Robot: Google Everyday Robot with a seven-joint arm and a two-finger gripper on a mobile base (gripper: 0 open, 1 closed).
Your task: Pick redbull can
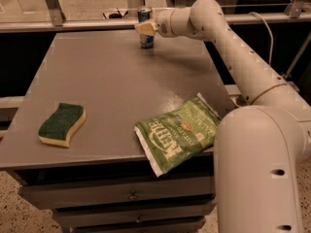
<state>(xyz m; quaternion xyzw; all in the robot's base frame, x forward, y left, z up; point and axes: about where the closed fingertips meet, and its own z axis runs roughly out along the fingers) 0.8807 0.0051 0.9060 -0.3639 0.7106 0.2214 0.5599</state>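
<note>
The pale two-finger gripper (145, 27) sits at the far edge of the table, right up against the middle of the can, crossing in front of it; whether it has closed on the can cannot be told. Nearest the camera, the bulky white robot arm (233, 47) rises at the right and reaches back across the table's right side. A crinkled green snack bag with white lettering (179, 132) lies flat at the near right corner, its lower end hanging over the front edge. A green-topped, yellow-bottomed wavy sponge (61, 124) lies near the front left. Both rest on the grey flat-topped table (112, 76). Well beyond them, the slim blue and silver redbull can (146, 40) stands upright by the far edge.
</note>
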